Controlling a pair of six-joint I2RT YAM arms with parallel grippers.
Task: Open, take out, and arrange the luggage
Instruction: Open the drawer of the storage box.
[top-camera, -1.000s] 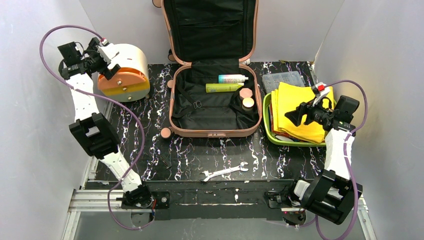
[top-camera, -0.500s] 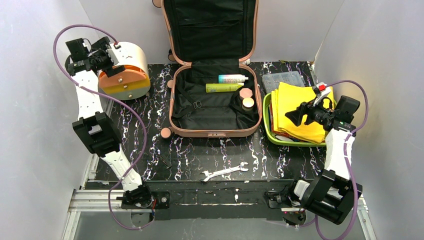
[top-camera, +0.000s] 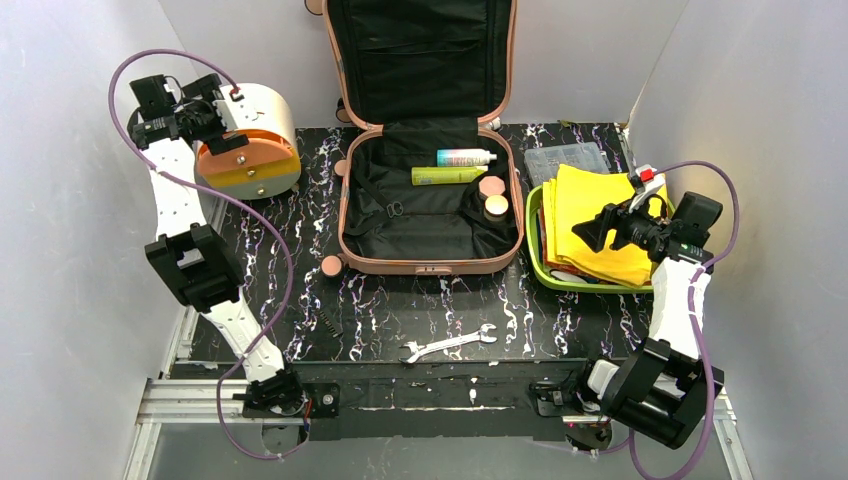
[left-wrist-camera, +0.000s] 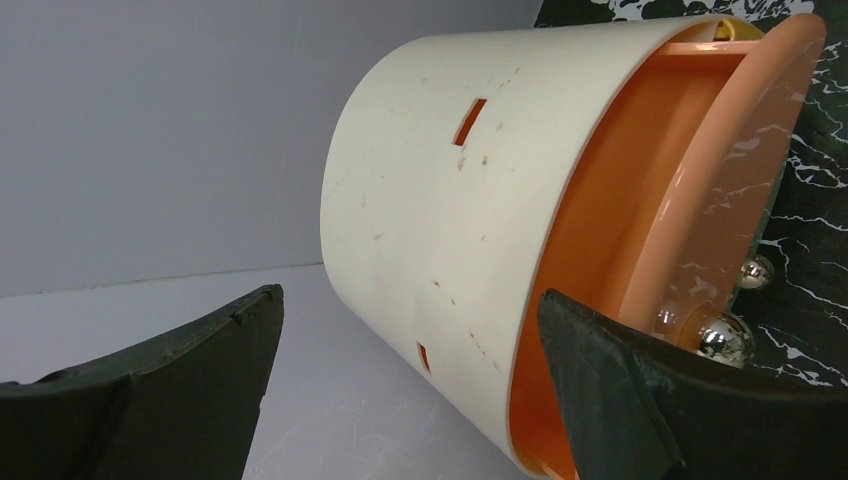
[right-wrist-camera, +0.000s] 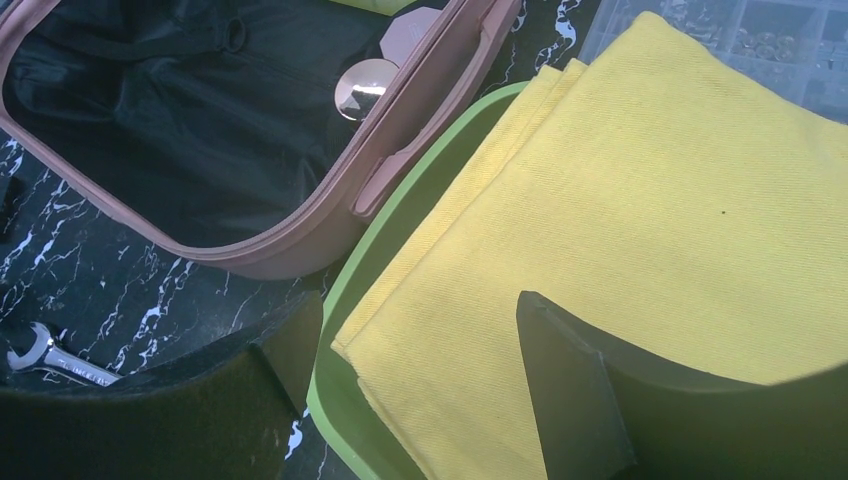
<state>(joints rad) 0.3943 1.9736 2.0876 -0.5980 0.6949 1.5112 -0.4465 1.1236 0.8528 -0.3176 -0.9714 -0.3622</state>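
Salmon-pink hard shell dead centre: the luggage (top-camera: 430, 266) lies open at the back middle of the counter (top-camera: 380, 310), lid propped upright against the wall and black fabric lining on show. A spray bottle (top-camera: 465, 157) and a lime tube (top-camera: 448, 176) lie in the base, long axes running side to side. Two round pink jars (top-camera: 491, 186) sit by its right wall.

Over on the left, the left gripper (top-camera: 222, 122) has its jaws spread wide either side of the cream-and-orange drum box (top-camera: 250, 150), gripping nothing. The case lies well off to its right.

The right gripper (top-camera: 592, 228) hovers, jaws also spread and empty, over folded yellow cloths (top-camera: 590, 200) in the lime-green tray (top-camera: 535, 255). That tray sits just beside the case's right wall, so I make the right arm the nearer one. The goods lie to its left, and the smooth round bottle looks likely to roll under a careless pinch.
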